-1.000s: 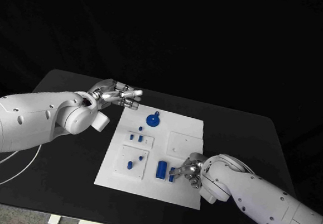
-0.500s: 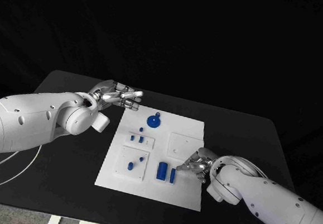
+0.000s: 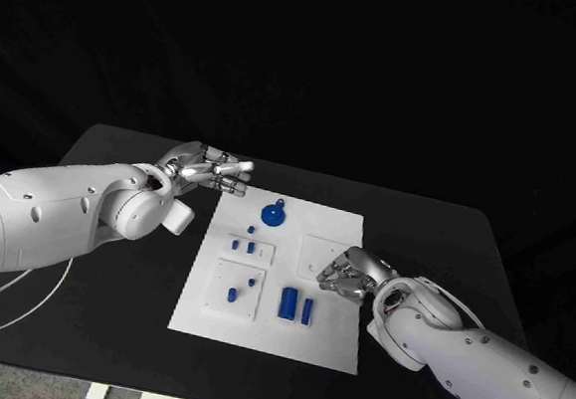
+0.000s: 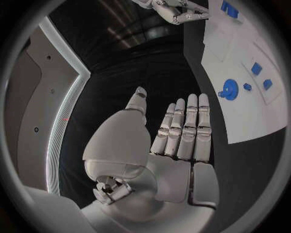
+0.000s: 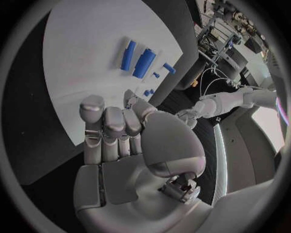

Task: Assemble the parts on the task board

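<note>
The white task board [image 3: 263,333] lies in the middle of the black table. On it are a round blue gear [image 3: 272,216], several small blue pegs such as one [image 3: 232,294] near the front, and two long blue parts [image 3: 288,303] lying side by side. My right hand [image 3: 347,275] hovers over the board's right side, beyond the long parts, fingers curled in with nothing in them [image 5: 115,121]. My left hand [image 3: 209,167] hangs off the board's far left corner, fingers straight and holding nothing [image 4: 182,131]. The gear [image 4: 229,88] and the long parts [image 5: 144,63] also show from the wrists.
Black tabletop [image 3: 104,274] surrounds the board on all sides. A white cable [image 3: 13,307] runs along the table's left front edge under my left arm.
My right hand has drawn away from the two long blue parts, moving farther back over the board's right side. The long parts stay lying on the board. The left hand has not moved.
</note>
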You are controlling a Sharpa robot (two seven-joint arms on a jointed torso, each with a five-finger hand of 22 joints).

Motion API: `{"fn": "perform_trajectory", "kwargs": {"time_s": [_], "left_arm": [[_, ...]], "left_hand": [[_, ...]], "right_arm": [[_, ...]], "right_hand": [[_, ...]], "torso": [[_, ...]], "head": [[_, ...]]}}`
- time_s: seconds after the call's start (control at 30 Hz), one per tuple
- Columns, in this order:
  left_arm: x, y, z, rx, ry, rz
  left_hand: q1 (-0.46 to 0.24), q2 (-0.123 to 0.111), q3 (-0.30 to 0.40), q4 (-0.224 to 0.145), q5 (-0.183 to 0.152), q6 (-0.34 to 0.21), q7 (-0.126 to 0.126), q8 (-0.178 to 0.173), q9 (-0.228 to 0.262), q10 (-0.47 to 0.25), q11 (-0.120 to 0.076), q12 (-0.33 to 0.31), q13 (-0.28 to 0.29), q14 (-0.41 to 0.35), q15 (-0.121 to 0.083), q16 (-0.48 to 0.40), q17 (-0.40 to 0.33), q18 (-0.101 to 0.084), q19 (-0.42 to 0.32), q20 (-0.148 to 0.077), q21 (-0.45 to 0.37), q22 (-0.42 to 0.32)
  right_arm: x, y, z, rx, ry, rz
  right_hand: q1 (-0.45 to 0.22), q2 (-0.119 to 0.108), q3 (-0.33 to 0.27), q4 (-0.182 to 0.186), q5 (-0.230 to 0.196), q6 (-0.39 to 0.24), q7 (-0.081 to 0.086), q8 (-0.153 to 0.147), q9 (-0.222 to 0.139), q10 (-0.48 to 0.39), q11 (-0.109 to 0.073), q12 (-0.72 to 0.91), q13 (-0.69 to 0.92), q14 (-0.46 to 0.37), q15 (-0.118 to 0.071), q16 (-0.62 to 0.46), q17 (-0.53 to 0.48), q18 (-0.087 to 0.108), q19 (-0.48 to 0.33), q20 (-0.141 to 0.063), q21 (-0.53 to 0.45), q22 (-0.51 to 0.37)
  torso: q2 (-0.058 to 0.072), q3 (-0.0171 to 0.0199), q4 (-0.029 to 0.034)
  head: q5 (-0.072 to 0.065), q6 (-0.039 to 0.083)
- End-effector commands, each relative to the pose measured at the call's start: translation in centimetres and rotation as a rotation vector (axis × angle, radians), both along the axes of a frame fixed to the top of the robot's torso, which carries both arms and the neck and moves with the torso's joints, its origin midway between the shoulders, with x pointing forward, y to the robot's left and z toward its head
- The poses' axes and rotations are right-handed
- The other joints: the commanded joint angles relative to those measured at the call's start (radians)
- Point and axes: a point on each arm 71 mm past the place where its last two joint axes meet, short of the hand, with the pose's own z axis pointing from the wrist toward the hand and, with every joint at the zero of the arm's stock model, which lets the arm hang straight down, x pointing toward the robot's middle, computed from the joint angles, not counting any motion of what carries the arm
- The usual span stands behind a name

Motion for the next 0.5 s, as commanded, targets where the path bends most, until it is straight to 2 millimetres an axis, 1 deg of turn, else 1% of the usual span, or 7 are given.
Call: {"fn": "perform_trajectory", "kwargs": {"time_s": [0.03,0.17,0.37,0.5], "left_arm": [[-0.1,-0.2,0.0,-0.006,-0.002,-0.016],[-0.1,-0.2,0.0,-0.006,-0.002,-0.016],[-0.1,-0.2,0.0,-0.006,-0.001,-0.017],[-0.1,-0.2,0.0,-0.006,-0.001,-0.017]], "left_hand": [[0.000,0.013,-0.004,-0.005,-0.004,-0.007,0.000,0.000,0.000,-0.003,-0.001,-0.001,0.001,-0.001,0.002,-0.002,0.002,0.004,-0.009,0.000,0.006,-0.001],[0.000,0.013,-0.004,-0.005,-0.004,-0.007,0.000,0.000,0.000,-0.003,-0.001,-0.001,0.001,-0.001,0.002,-0.002,0.002,0.004,-0.009,0.000,0.006,-0.001],[0.000,0.013,-0.004,-0.005,-0.004,-0.007,0.000,0.000,0.000,-0.003,-0.001,-0.001,0.001,-0.001,0.002,-0.002,0.002,0.004,-0.009,0.000,0.006,-0.001],[0.000,0.013,-0.004,-0.005,-0.004,-0.007,0.000,0.000,0.000,-0.003,-0.001,-0.001,0.001,-0.001,0.002,-0.002,0.002,0.004,-0.009,0.000,0.006,-0.001]], "right_arm": [[-0.4,0.8,0.4,-0.043,-0.140,0.108],[-0.8,1.3,0.1,-0.076,-0.156,0.142],[-1.2,1.6,-0.4,-0.112,-0.157,0.164],[-1.4,1.7,-0.8,-0.135,-0.147,0.169]], "right_hand": [[-0.009,-0.013,0.019,0.000,0.028,0.010,0.001,-0.001,-0.001,0.004,0.001,0.005,0.000,0.003,0.001,0.007,0.002,-0.010,0.048,0.003,0.006,0.080],[-0.015,-0.023,0.037,0.000,0.043,0.018,-0.001,-0.001,-0.001,0.005,-0.001,0.004,-0.003,0.003,0.002,0.009,0.004,-0.011,0.049,0.004,0.009,0.084],[-0.017,-0.026,0.040,0.000,0.045,0.025,-0.003,-0.001,-0.001,0.007,-0.003,0.005,-0.003,0.004,0.002,0.012,0.006,-0.011,0.049,0.004,0.010,0.084],[-0.017,-0.026,0.041,0.001,0.046,0.026,-0.003,0.000,-0.001,0.006,-0.004,0.004,-0.003,0.004,0.002,0.012,0.006,-0.011,0.049,0.004,0.010,0.084]], "torso": [[0.000,-0.0004,0.0018],[0.001,-0.0010,0.0007],[0.000,-0.0015,0.0010],[-0.001,-0.0015,-0.0001]], "head": [[-0.001,-0.002],[-0.001,-0.004],[0.000,-0.007],[-0.001,-0.008]]}}
